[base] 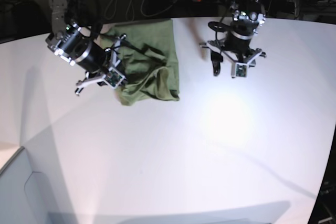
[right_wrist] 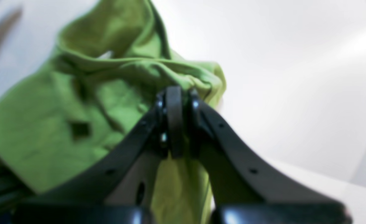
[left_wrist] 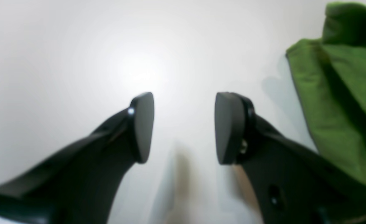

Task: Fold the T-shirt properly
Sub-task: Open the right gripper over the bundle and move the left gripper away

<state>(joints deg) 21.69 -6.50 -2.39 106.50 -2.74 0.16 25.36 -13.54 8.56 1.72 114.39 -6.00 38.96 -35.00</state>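
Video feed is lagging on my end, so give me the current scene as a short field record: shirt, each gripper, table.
T-shirt: green, partly folded and bunched, lying at the far side of the table
right gripper: shut on the T-shirt, pinching a raised fold at its edge
left gripper: open, empty, over bare table, apart from the T-shirt
table: white
fold state: not finished, cloth wrinkled and uneven

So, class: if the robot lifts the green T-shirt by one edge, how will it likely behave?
The T-shirt will probably droop and fold: it already lies rumpled. It looks light, so it should drag easily across the smooth table. The right gripper's jaws pinch only an edge, so it may slip.
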